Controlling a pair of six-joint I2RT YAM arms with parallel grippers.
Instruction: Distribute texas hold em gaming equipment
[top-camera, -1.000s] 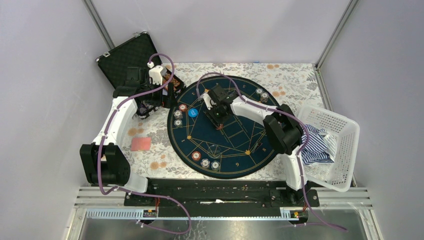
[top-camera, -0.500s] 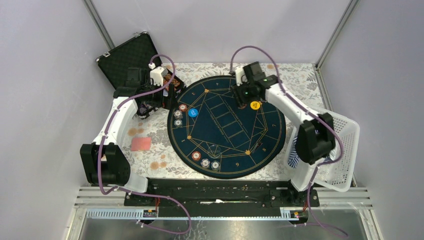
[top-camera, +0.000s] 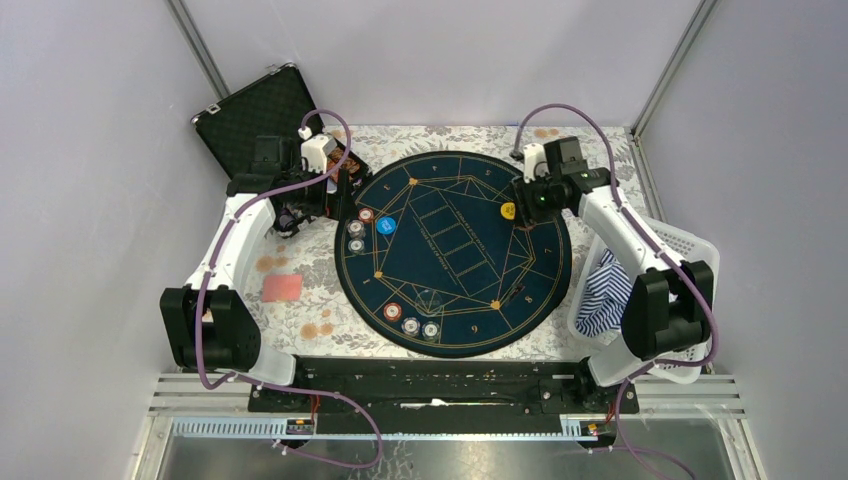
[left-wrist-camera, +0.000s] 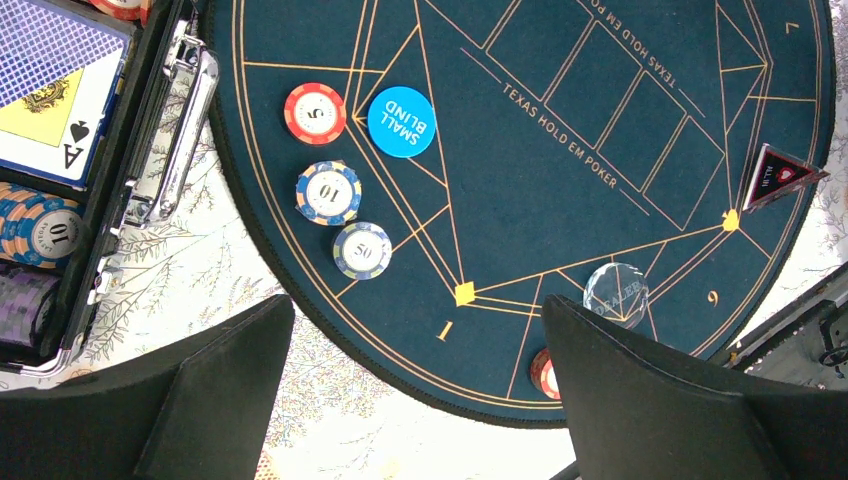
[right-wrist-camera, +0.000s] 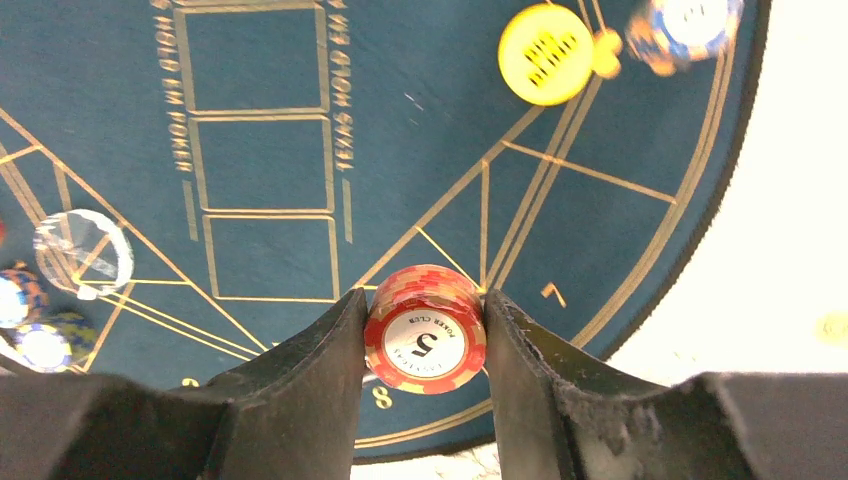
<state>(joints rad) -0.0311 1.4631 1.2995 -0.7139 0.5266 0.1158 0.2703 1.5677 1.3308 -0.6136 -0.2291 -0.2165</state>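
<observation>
A stack of red poker chips marked 5 (right-wrist-camera: 425, 330) hangs above the far right rim of the round dark blue mat (top-camera: 470, 290), with my right gripper (right-wrist-camera: 425, 335) shut on it. A yellow button disc (top-camera: 508, 211) lies just beside that gripper (top-camera: 528, 203). My left gripper (left-wrist-camera: 420, 400) stands open and holds nothing, over the mat's left edge by the case. Below it lie a red chip (left-wrist-camera: 315, 113), a blue small-blind disc (left-wrist-camera: 401, 121) and two blue-rimmed chips (left-wrist-camera: 328, 192). Three more chips (top-camera: 411, 324) sit at the mat's near edge.
The open black case (top-camera: 250, 120) at the far left holds playing cards (left-wrist-camera: 50, 110) and more chips (left-wrist-camera: 40, 235). A clear dealer disc (left-wrist-camera: 615, 294) and a black triangular marker (left-wrist-camera: 778, 175) lie on the mat. A white basket (top-camera: 680, 280) with striped cloth (top-camera: 600, 300) stands right. A red card (top-camera: 282, 287) lies left.
My right arm has swung from the middle of the mat to its far right rim. The yellow disc now shows beside it. The left arm has not moved.
</observation>
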